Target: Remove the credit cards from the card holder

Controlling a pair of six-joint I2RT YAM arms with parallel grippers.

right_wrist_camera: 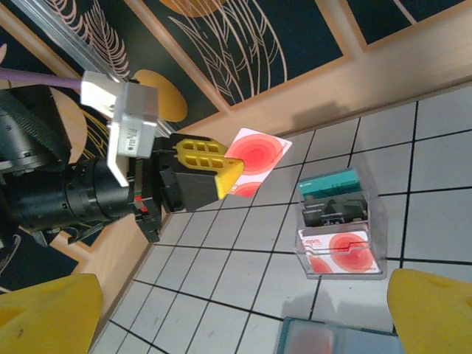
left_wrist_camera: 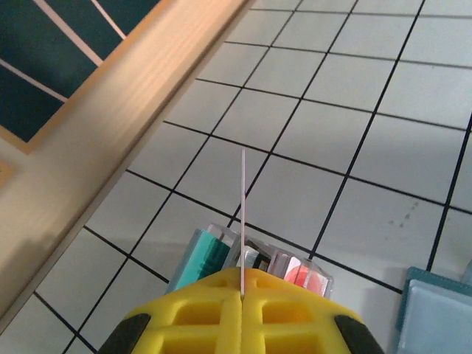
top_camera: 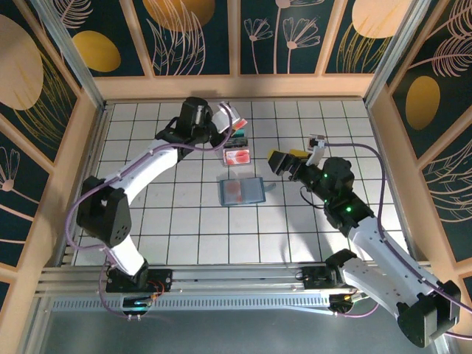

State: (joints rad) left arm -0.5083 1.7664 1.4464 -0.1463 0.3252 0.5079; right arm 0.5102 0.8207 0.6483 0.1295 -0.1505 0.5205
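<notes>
1. The holder (top_camera: 241, 190) lay flat and open on the bench (top_camera: 184, 228), nearest the arm bases and about midway between the two arms. A reddish patch showed in its left half; I could not tell whether that was a card.
2. The right end effector (right_wrist_camera: 236, 317) stood released, its two yellow fingers (right_wrist_camera: 44, 310) spread wide with nothing between them. In the top view it was to the right of the holder and a little farther out, apart from it.
3. In the right wrist view the holder's far edge lay between those spread fingers, untouched by either.
4. Just beyond the holder, near it but not touching, stood a clear box (right_wrist_camera: 341, 275).
5. In the box a teal card (right_wrist_camera: 330, 184) sat at the far end and a white-and-red card (right_wrist_camera: 343, 251) at the near end. Dark items were packed between them, too small to tell apart.
6. Farthest out, the left end effector (right_wrist_camera: 225, 171) was clenched on a card (right_wrist_camera: 258, 158), pinkish-white with red circles, gripped by one edge.
7. That card hung clear of the bench, well apart from the holder.
8. In the left wrist view it showed edge-on as a thin line rising from the closed fingertips, with the box directly beneath them.
</notes>
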